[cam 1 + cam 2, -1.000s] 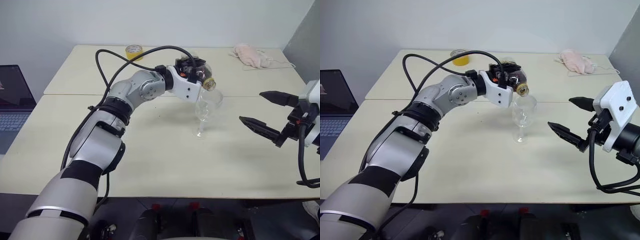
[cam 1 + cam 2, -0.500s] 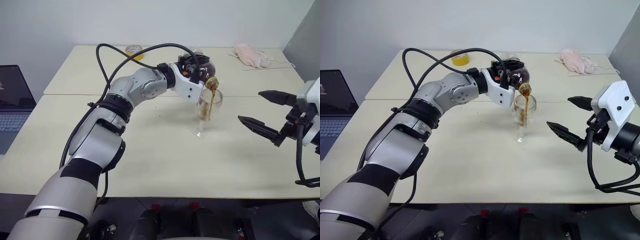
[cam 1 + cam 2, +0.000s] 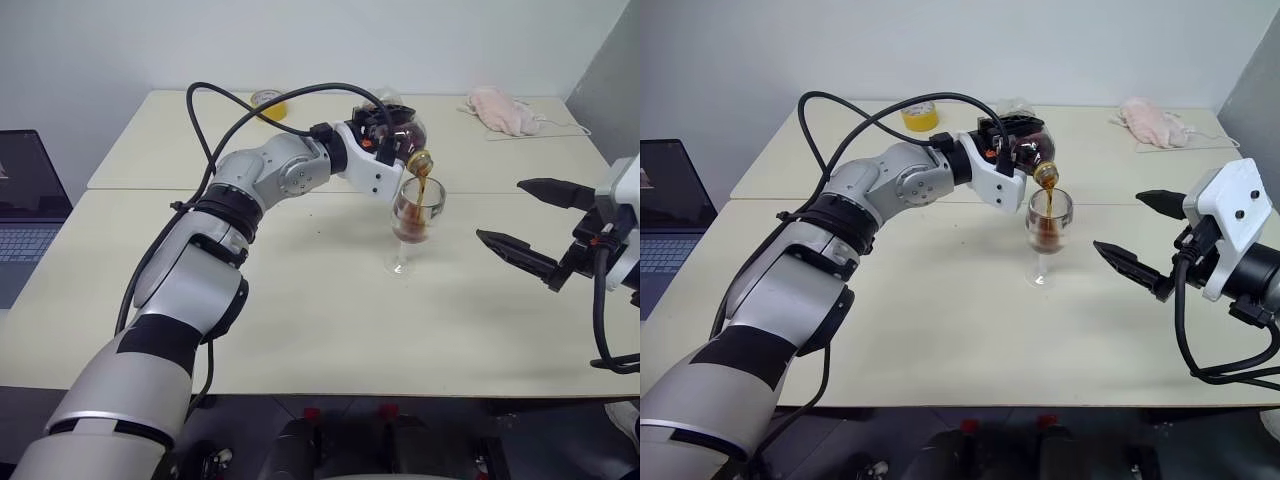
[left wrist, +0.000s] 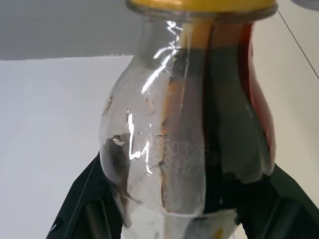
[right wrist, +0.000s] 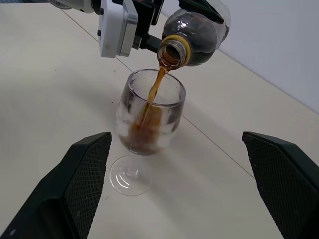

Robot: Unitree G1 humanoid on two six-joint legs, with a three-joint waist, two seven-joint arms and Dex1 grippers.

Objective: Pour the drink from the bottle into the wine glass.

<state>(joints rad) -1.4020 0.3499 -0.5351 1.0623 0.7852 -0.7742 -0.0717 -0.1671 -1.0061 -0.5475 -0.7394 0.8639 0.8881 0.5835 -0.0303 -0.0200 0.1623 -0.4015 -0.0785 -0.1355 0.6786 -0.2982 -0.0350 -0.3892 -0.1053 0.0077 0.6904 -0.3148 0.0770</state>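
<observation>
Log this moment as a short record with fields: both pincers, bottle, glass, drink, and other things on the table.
left pincer: shut on the bottle, held tilted over the glass
right pincer: open, holding nothing, off to the side of the glass
bottle: uncapped, mouth down above the glass rim
wine glass: upright on the table, partly filled
drink: dark brown stream running from the bottle mouth into the bowl
other things: yellow tape roll and pink cloth at the far edge

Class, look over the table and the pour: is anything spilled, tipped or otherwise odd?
Nothing stands out. The drink streams from the tilted bottle straight into the upright wine glass; no puddle shows on the table.
</observation>
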